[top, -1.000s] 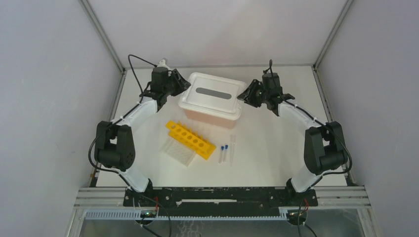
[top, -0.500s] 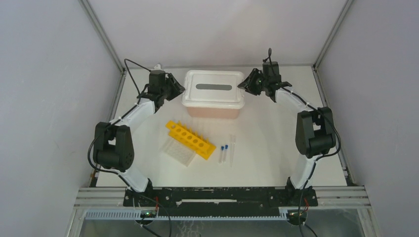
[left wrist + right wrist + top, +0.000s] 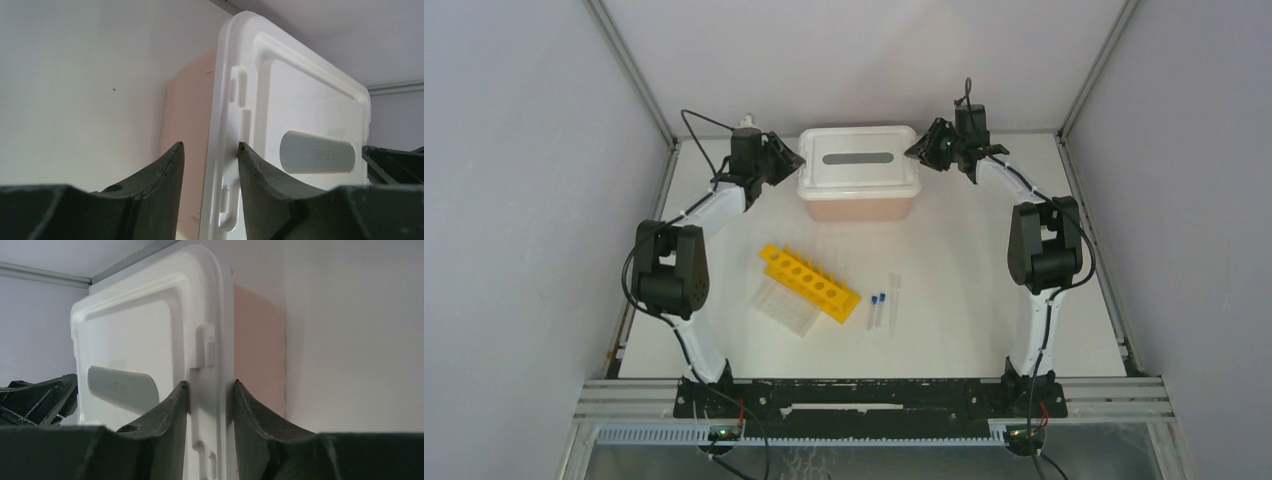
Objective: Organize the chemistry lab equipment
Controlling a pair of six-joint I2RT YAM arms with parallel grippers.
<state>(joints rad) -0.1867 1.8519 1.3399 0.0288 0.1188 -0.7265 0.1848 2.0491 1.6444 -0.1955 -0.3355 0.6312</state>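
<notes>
The yellow tube rack (image 3: 809, 283) lies at an angle mid-table, with the clear gridded well plate (image 3: 786, 308) against its near side. To their right lie two blue-capped vials (image 3: 877, 300) and a thin clear tube (image 3: 894, 290). Neither gripper touches any of these. Both are far back at the pink box with the white lid (image 3: 859, 160). My left gripper (image 3: 789, 160) (image 3: 210, 145) is part open around the lid rim (image 3: 225, 125) at the box's left end. At the right end, my right gripper (image 3: 916, 152) (image 3: 210, 382) pinches the rim (image 3: 210, 355).
The box stands close to the back wall, square to it. Side walls and frame rails border the white table (image 3: 984, 300). Both arms stretch far back along the left and right sides of the table.
Both arms have carried the box away from the table's middle toward the back wall and turned it square. The rack, plate, vials and tube have not moved.
</notes>
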